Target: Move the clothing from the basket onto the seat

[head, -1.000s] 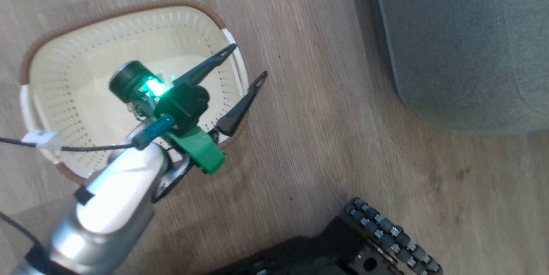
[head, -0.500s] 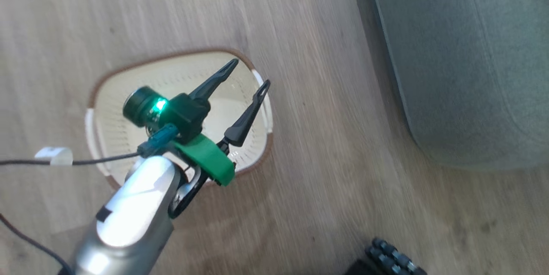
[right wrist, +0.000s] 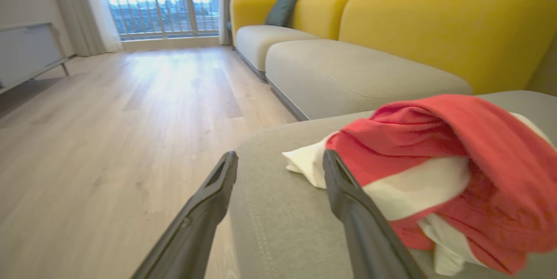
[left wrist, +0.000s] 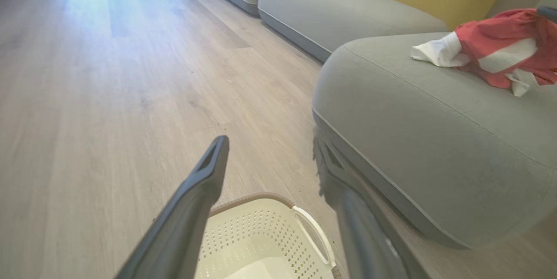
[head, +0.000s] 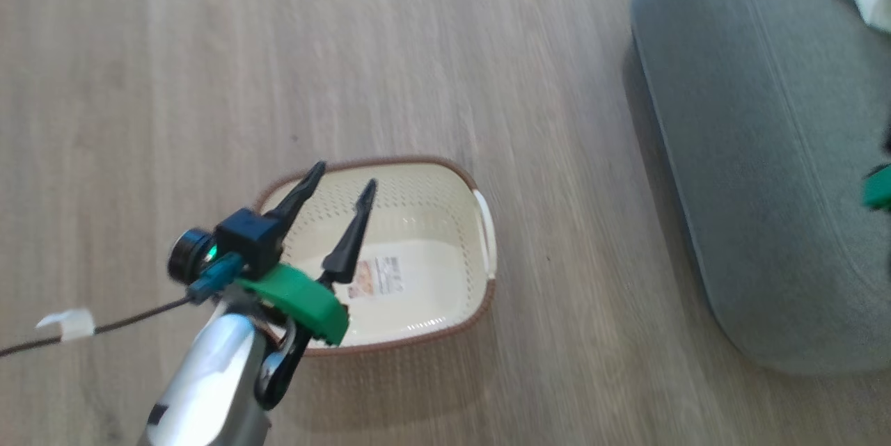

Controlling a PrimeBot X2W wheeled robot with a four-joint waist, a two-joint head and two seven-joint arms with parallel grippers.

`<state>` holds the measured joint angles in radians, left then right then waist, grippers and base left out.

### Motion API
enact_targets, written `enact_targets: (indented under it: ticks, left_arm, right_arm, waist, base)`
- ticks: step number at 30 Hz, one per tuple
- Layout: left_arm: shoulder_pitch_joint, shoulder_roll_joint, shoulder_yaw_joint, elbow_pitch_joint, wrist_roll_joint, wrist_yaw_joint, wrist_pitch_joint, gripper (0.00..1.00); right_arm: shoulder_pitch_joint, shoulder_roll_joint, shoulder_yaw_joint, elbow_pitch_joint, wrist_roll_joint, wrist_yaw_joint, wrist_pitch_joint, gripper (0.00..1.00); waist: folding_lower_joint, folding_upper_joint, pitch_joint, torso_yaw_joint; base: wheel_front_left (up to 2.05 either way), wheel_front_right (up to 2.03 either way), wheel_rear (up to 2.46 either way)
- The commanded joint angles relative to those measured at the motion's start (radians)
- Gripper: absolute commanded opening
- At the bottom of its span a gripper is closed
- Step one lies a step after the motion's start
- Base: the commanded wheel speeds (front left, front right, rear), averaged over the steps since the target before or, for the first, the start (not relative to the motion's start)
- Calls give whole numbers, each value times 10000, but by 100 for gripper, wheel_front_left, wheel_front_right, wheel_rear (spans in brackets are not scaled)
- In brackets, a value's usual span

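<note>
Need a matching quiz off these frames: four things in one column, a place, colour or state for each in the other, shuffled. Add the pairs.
Column 1
1. clothing
2. basket
3. left claw
4. sofa backrest

Column 2
A. yellow
B. on the wooden floor, label visible in its base
C. open, holding nothing
D. red and white, lying on the seat

Pairs: 1-D, 2-B, 3-C, 4-A
</note>
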<state>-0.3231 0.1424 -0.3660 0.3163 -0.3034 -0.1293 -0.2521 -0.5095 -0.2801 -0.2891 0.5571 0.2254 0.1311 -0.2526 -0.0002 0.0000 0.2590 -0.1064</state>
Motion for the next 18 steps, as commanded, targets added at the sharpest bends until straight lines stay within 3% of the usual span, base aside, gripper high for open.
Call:
enact_targets:
  ticks: [1,7,18]
  left_arm:
    - [-16,0,572,-189,118,-9,-97,100]
    - [458,-190,1501,-5,441,19,-97,100]
    - [1295,-611,3157,136,1277,495,-97,100]
  right_arm:
    - [154,54,245,-433,-79,-4,-90,100]
    - [698,582,1064,-737,-396,-4,-91,100]
    - [1690,1351,3048,-1156,-102,-4,-91,100]
  waist:
    - [2,0,-518,463]
    - [2,0,-999,799]
    - [2,0,-1664,1251]
  base:
    - [0,0,0]
    - [0,0,0]
    - [0,0,0]
